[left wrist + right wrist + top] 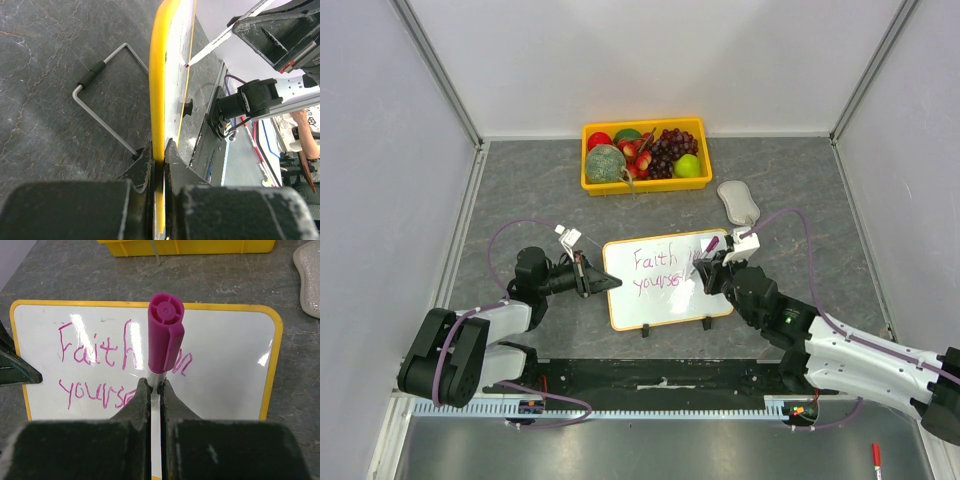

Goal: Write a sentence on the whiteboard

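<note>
The whiteboard (665, 282) with a yellow rim stands tilted on wire legs at the table's middle. Pink writing (655, 271) on it reads "Faith in" over "yourse"; the same writing shows in the right wrist view (95, 347). My left gripper (586, 275) is shut on the board's left edge, whose yellow rim (159, 100) runs between the jaws. My right gripper (710, 266) is shut on a white marker with a magenta cap (166, 332). The marker's tip (187, 64) touches the board at the end of the second line.
A yellow tray (645, 156) of fruit stands at the back. A grey pad (739, 201) lies right of the board. The board's wire stand (102, 107) rests on the grey table. A red pen (875, 458) lies off the table at the near right.
</note>
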`<state>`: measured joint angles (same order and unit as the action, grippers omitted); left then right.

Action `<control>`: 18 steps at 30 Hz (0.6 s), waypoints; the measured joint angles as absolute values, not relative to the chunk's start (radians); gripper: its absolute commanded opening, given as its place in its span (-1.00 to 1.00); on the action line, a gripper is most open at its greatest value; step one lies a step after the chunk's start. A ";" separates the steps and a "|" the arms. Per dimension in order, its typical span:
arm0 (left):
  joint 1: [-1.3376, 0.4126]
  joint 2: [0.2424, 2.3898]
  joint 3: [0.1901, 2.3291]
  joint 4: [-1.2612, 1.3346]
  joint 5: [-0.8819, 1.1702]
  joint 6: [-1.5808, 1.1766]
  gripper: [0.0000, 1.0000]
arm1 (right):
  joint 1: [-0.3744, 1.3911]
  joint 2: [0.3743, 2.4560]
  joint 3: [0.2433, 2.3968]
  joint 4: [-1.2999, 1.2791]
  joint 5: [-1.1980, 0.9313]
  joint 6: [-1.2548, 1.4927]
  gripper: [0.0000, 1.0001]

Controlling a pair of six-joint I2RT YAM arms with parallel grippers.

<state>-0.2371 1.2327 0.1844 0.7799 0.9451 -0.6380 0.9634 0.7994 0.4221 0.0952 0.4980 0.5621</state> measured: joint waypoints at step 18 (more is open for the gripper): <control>-0.237 1.233 0.184 0.780 0.945 -0.638 -0.96 | 0.950 0.805 0.492 0.081 0.586 0.511 -1.00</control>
<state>-0.2371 1.2327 0.1844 0.7803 0.9455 -0.6380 0.9501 0.8047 0.4919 0.0811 0.5858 0.5114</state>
